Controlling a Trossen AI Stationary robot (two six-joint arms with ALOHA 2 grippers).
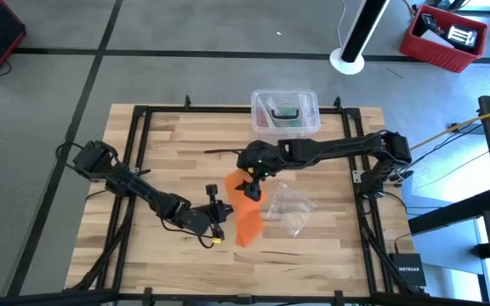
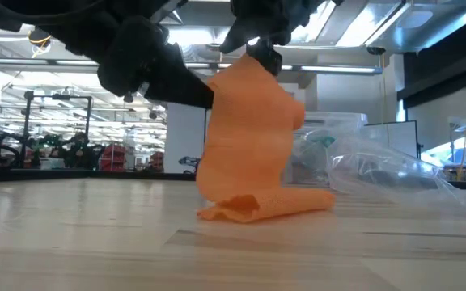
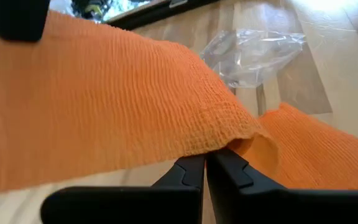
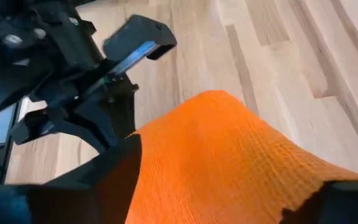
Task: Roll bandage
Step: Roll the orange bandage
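The orange bandage (image 1: pixel 247 212) stands up from the wooden table as a wide band in the low view (image 2: pixel 245 137). Its lower end (image 2: pixel 261 206) lies folded on the table. My right gripper (image 1: pixel 250 180) is above it, open around its upper end. My left gripper (image 1: pixel 219 210) reaches in from the table's left and is shut on the band's side edge. In the left wrist view (image 3: pixel 205 167) its fingers are closed together under the cloth. My left gripper pinches the bandage's side edge (image 3: pixel 219 148) between its two fingers, about halfway up the hanging band. It comes in roughly level from the table's left (image 2: pixel 196 93). My right gripper opens around the bandage's upper end (image 2: pixel 253 69) from above, fingers pointing down. The band spans between its two fingers (image 4: pixel 114 174) across its width (image 4: pixel 229 155). The bandage hangs below it, slack, with its lower end on the table.
A crumpled clear plastic bag (image 1: pixel 292 208) lies just right of the bandage. A clear plastic box (image 1: pixel 285 110) with items inside stands at the table's far edge. Bare wood lies to the left and near side.
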